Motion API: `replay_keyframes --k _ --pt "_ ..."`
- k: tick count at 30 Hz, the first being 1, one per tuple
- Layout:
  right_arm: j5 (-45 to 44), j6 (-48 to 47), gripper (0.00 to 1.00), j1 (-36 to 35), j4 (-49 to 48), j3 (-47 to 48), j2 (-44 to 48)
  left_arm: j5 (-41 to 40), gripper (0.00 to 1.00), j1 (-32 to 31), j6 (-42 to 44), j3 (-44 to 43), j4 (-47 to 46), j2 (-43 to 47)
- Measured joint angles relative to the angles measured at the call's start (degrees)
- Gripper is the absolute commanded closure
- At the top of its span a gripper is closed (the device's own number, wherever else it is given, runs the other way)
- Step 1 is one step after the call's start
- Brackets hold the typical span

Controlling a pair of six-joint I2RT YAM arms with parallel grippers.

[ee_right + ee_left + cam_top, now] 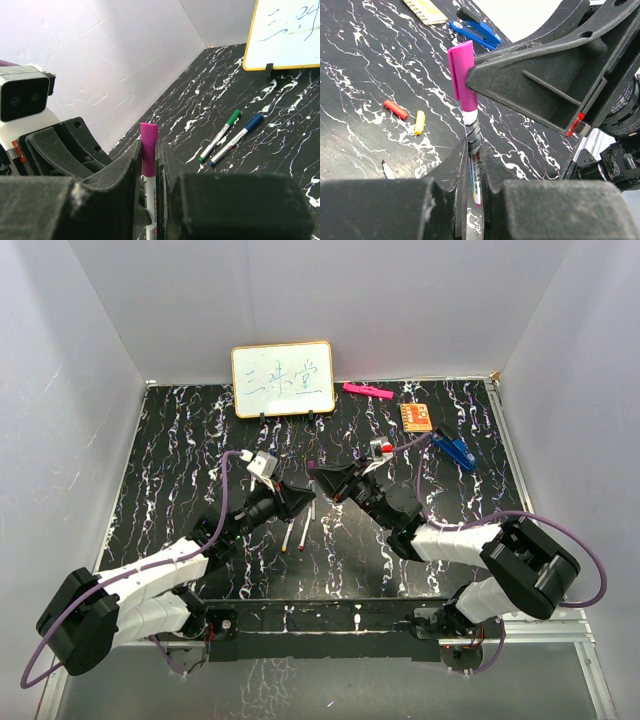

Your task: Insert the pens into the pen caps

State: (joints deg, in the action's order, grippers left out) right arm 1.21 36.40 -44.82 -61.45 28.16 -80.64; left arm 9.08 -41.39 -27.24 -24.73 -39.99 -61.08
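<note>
Magenta cap [462,75], pinched by your right gripper [148,155], seems nearly seated on the pen [472,132] pinched by your left gripper [472,165] above the table [180,440]; green pen [220,135] and blue pen [235,139] lie capped, red cap [395,109] and yellow cap [420,122] lie loose.

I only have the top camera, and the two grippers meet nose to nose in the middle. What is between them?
Observer: The left wrist view shows a purple cap sitting on the upper end of a pen. I cannot tell how far it is pushed on.
Operator: Who holds what?
Observer: The left gripper is shut on the pen's barrel, and the right gripper pinches the cap.
Operator: Any loose caps lying around?
Observer: A red cap and a yellow cap lie close together but apart on the table, beyond the pen.
</note>
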Motion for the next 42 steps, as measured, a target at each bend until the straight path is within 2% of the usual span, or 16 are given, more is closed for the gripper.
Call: replay_keyframes --k 6,12,17,20,23,29,32,42 --pt "-1.42 -0.31 1.0 -0.61 1.68 0.61 -0.37 -0.9 1.0 0.09 0.59 0.0 1.49 0.0" --pt "-4.83 -0.85 0.85 -1.44 10.03 3.39 0.52 -2.73 1.0 0.44 1.36 -2.91 9.9 0.0" --pt "-11.13 -3.45 0.6 -2.36 19.76 4.81 5.88 -5.31 1.0 0.5 1.88 -6.23 14.32 0.81" --pt "-15.43 -5.25 0.53 -2.6 24.94 4.81 9.9 -7.37 1.0 0.79 2.21 -8.09 16.37 1.86" --pt "-20.17 -7.26 0.41 -2.6 28.65 4.81 15.19 -9.53 1.0 0.79 2.51 -9.44 19.1 0.98" --pt "-30.16 -9.86 0.19 -2.6 37.0 7.52 22.4 -14.86 0.98 0.83 4.7 -13.81 27.15 -8.0" --pt "-34.07 -10.38 0.03 -2.58 41.33 8.96 22.53 -17.86 0.97 1.36 6.62 -17.57 30.6 -13.38" --pt "-38.86 -9.2 0.02 -2.58 49.44 7.93 22.18 -21.0 0.93 8.55 9.18 -28.68 36.0 -29.4"
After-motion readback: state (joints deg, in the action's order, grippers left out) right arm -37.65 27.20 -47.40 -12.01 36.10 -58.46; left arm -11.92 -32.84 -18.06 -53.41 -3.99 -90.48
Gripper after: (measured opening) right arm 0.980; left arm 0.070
